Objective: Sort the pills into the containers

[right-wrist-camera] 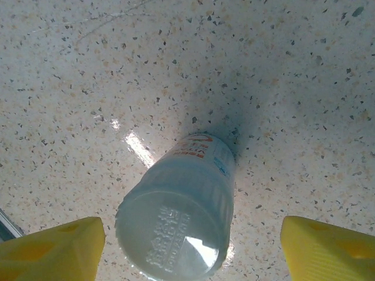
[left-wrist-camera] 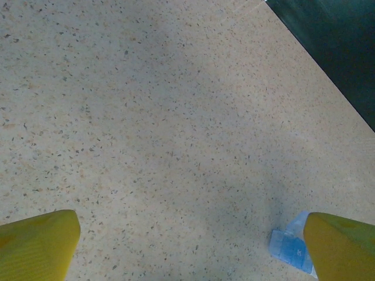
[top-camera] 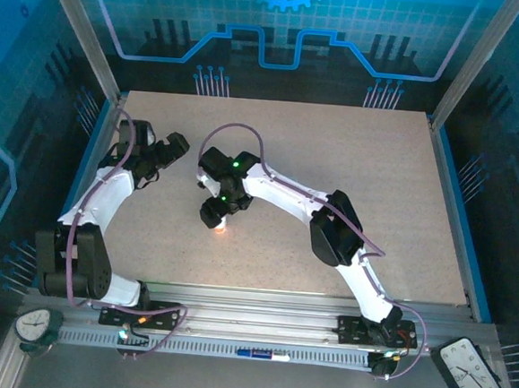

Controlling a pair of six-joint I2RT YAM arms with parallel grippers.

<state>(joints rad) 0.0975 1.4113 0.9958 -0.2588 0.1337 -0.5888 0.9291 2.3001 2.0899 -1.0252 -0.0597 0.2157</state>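
The right pincer stands open, straddling the upright white-capped plastic bottle; the left pincer stands open, the translucent blue rectangular pill box at its 5 o'clock, beside one finger. The left arm is nearer the box.

The top external camera sits high above and behind the arm bases and looks down from afar over the whole table. Each wrist camera hangs close over the speckled top and looks down between its own yellow fingers, the left toward the table's edge, the right steeply onto the capped bottle. The overhead and right wrist views share that bottle, a small orange spot from above.
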